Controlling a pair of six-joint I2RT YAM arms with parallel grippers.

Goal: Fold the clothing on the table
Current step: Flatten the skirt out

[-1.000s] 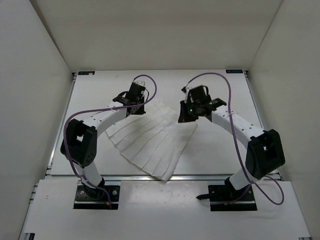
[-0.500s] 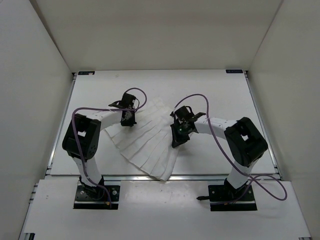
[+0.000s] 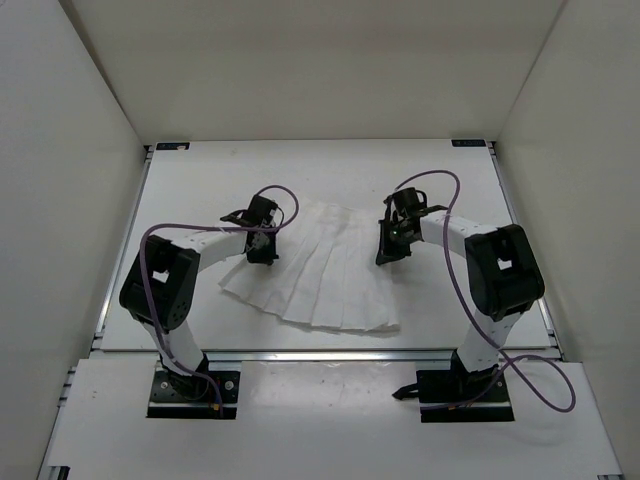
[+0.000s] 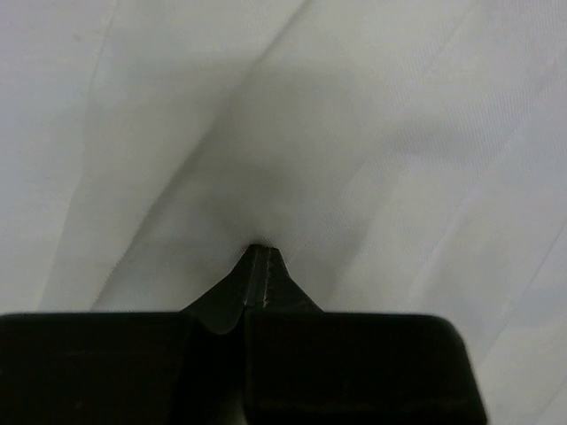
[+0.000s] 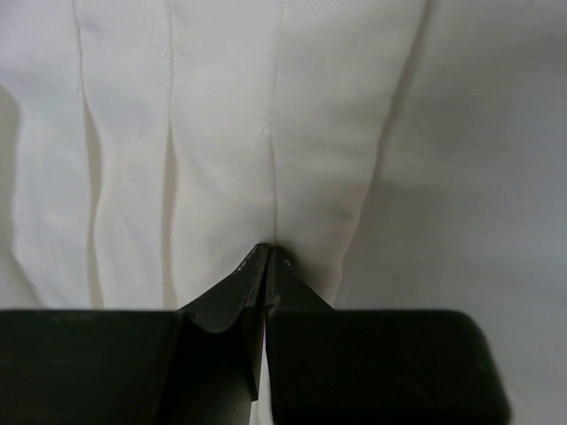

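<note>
The clothing [image 3: 325, 285] lies at the centre of the table [image 3: 450, 190]. It's thin, floppy and light, so I'd take corners. My left gripper [image 3: 262, 245] is pinching its left part, and the right gripper [image 3: 388, 245] is clamped near the middle of its right edge.

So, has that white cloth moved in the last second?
Yes. The clothing has swung round: its near corner, which reached the aluminium rail, now lies short of it, farther right.
</note>
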